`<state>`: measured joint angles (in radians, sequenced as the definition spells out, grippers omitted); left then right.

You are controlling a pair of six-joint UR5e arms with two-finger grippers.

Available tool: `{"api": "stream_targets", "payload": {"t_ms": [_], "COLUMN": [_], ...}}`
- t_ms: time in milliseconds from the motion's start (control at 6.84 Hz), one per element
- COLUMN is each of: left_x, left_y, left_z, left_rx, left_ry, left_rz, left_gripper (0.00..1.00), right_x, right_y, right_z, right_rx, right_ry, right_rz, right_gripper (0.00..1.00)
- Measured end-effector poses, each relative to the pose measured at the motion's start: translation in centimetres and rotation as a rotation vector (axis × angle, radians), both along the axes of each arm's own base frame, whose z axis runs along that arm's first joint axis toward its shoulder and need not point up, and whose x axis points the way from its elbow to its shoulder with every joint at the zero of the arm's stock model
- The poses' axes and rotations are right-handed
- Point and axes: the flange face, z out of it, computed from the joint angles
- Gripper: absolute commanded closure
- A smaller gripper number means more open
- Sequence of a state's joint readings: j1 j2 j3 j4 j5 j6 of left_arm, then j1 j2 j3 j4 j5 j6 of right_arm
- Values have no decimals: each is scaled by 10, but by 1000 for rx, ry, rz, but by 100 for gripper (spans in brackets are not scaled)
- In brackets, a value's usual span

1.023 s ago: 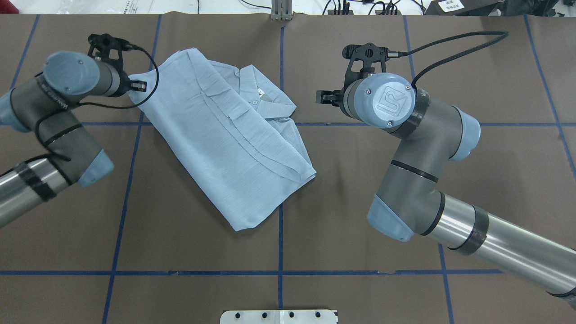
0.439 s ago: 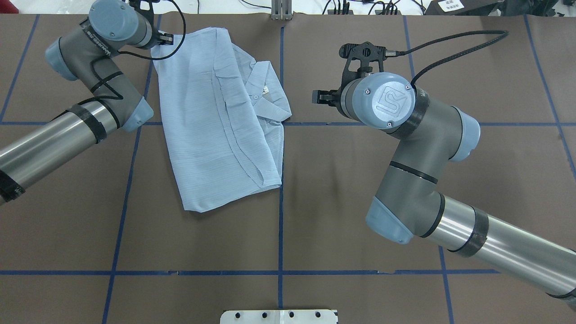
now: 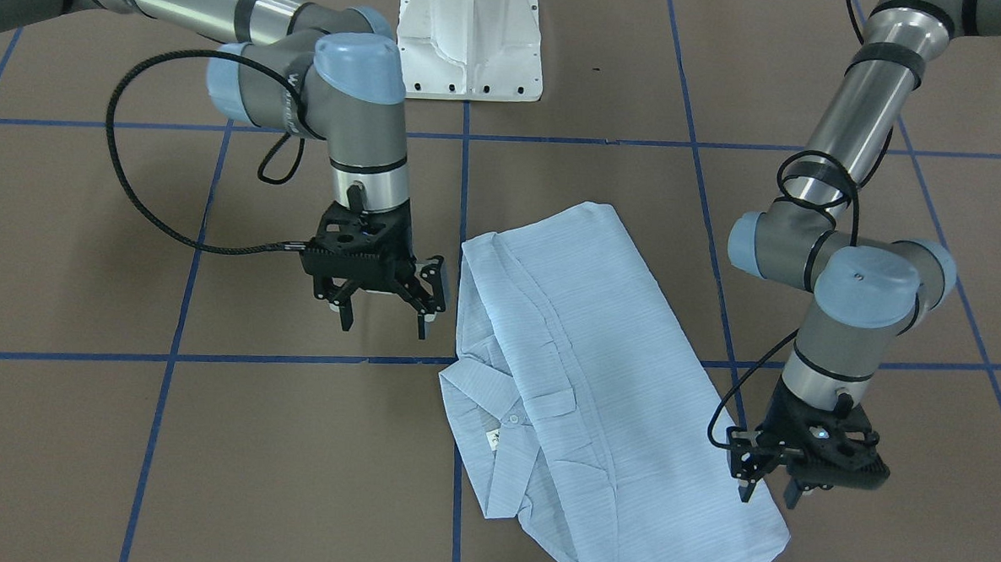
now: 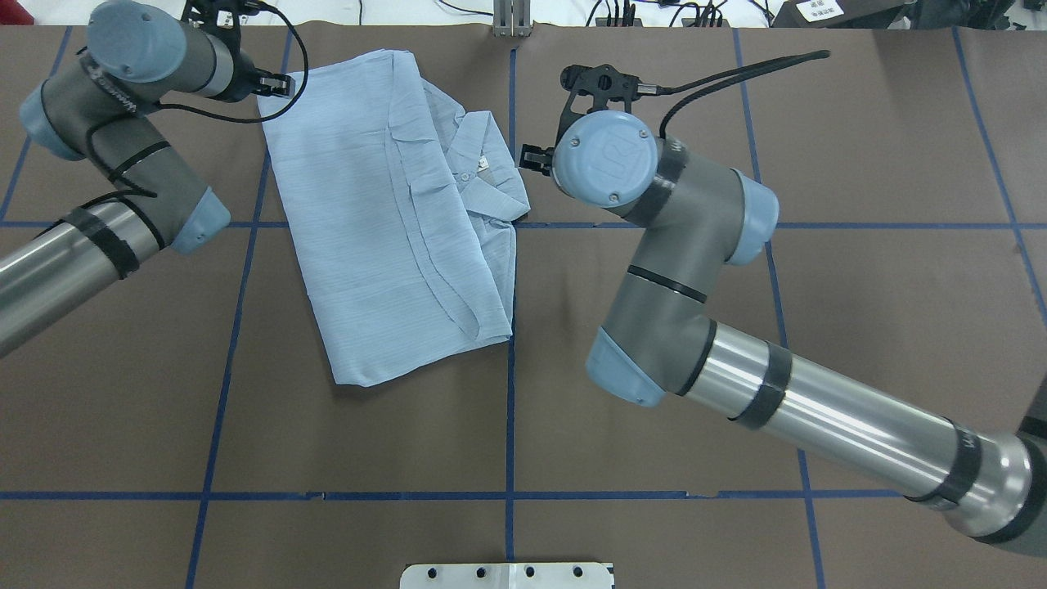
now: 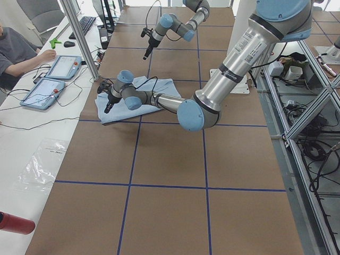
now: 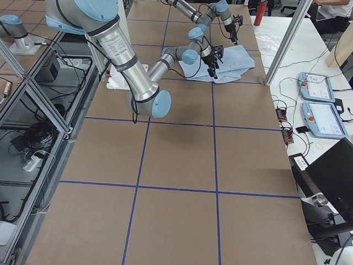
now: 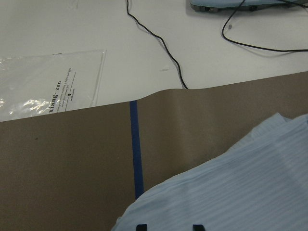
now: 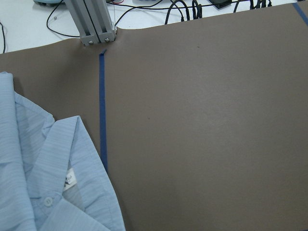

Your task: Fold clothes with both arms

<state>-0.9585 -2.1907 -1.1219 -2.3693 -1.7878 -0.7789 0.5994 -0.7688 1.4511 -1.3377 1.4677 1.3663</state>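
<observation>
The pale-blue striped shirt (image 4: 384, 213) lies folded and flat on the brown table, collar toward the middle; it also shows in the front view (image 3: 581, 377). My left gripper (image 3: 767, 492) stands open over the shirt's far left corner, also seen overhead (image 4: 276, 82). In the left wrist view its two fingertips (image 7: 140, 226) are apart above the fabric (image 7: 240, 192). My right gripper (image 3: 385, 316) is open and empty, hovering just beside the collar without touching it. Overhead only one of its fingers (image 4: 532, 159) shows. The right wrist view shows the collar (image 8: 53, 187).
The white pedestal base (image 3: 469, 43) stands at the robot's side of the table. An aluminium post (image 4: 511, 20) rises at the far edge. Beyond that edge is a white bench with cables, a plastic bag (image 7: 48, 82) and tablets (image 5: 53, 74); a person (image 5: 21, 50) sits there.
The left gripper dragged the shirt toward the far edge and turned it, then shifted slightly left; the shirt has since lain still. The right arm moved left toward the collar.
</observation>
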Motion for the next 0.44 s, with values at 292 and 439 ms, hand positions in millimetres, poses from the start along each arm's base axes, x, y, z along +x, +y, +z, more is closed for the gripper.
{"api": "stream_targets", "payload": {"t_ms": [292,439], "left_x": [-33,-40], "left_y": [46,57], "left_z": [6,8], "left_rx": [20,22], "left_ry": [46,55], "left_rz": [24,24], "left_gripper": [0,0], "right_x": [-60,-78], "right_y": [-23,-18], "right_z": [15,18], "right_rx": [-51,-75], "right_ry": [-76,-102], "right_rz": [49,61], "right_gripper": [6,19]}}
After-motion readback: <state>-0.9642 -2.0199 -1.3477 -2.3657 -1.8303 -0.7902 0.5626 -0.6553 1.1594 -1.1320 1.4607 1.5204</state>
